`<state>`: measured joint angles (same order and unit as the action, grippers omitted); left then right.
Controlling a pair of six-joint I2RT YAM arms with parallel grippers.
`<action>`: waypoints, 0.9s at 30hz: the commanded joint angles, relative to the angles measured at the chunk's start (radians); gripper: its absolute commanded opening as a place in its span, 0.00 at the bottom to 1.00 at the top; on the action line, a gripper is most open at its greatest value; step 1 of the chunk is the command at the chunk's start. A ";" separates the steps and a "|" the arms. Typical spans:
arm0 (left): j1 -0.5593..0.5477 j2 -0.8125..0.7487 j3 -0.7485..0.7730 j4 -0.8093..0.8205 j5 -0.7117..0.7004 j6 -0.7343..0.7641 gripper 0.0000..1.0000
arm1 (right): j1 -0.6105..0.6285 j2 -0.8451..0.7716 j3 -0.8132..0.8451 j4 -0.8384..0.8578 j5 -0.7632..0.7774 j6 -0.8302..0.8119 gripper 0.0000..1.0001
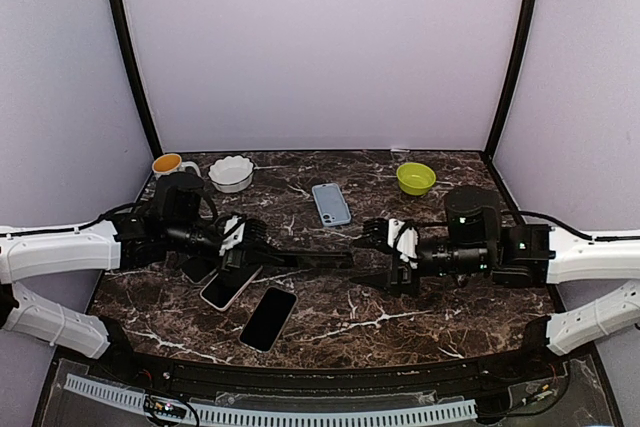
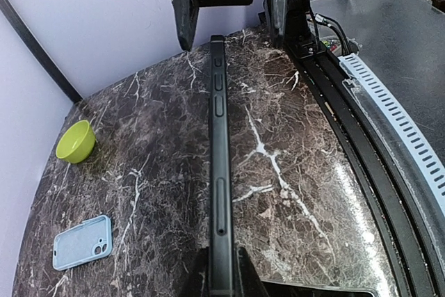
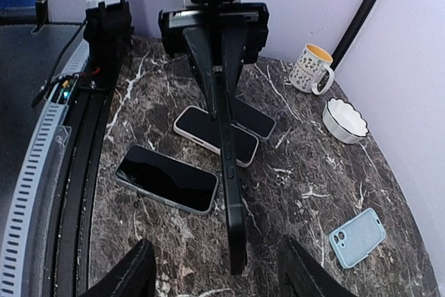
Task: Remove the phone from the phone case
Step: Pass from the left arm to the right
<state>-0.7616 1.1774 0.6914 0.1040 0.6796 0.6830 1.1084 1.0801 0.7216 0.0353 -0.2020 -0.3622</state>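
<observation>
Your left gripper (image 1: 258, 250) clamps the stiff, likely slippery phone (image 3: 228, 161) edge-up; its free end sits between the parted fingers (image 3: 132, 275) of your right gripper (image 3: 219, 273), so pinch its broad faces

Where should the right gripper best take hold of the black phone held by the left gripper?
The black phone's free end, from the right arm's side, closing on its broad faces: it is held on edge, and the left gripper clamps the other end.
</observation>
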 commanded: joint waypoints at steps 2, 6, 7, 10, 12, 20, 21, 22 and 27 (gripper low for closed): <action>0.004 -0.009 0.041 0.040 0.055 -0.021 0.00 | 0.029 0.038 0.017 0.065 0.072 -0.029 0.51; 0.003 -0.016 0.036 0.033 0.049 -0.004 0.00 | 0.035 0.058 0.014 0.098 0.072 -0.029 0.42; 0.003 -0.017 0.036 0.031 0.047 -0.003 0.00 | 0.036 0.065 0.015 0.101 0.072 -0.030 0.39; 0.003 -0.021 0.035 0.027 0.046 0.004 0.00 | 0.039 0.078 0.019 0.106 0.074 -0.037 0.32; 0.003 -0.022 0.035 0.024 0.045 0.008 0.00 | 0.040 0.085 0.019 0.115 0.072 -0.038 0.28; 0.004 -0.030 0.031 0.010 0.051 0.033 0.00 | 0.042 0.116 0.026 0.144 0.071 -0.035 0.11; 0.003 -0.032 0.031 0.009 0.052 0.038 0.00 | 0.042 0.120 0.025 0.147 0.071 -0.034 0.07; 0.003 -0.032 0.029 0.008 0.052 0.039 0.00 | 0.041 0.124 0.024 0.149 0.069 -0.034 0.02; 0.002 -0.037 0.027 -0.007 0.051 0.075 0.12 | 0.041 0.129 0.025 0.150 0.071 0.009 0.00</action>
<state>-0.7601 1.1782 0.6930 0.0654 0.7033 0.7185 1.1412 1.2026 0.7219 0.1284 -0.1379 -0.4034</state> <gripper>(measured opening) 0.096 0.058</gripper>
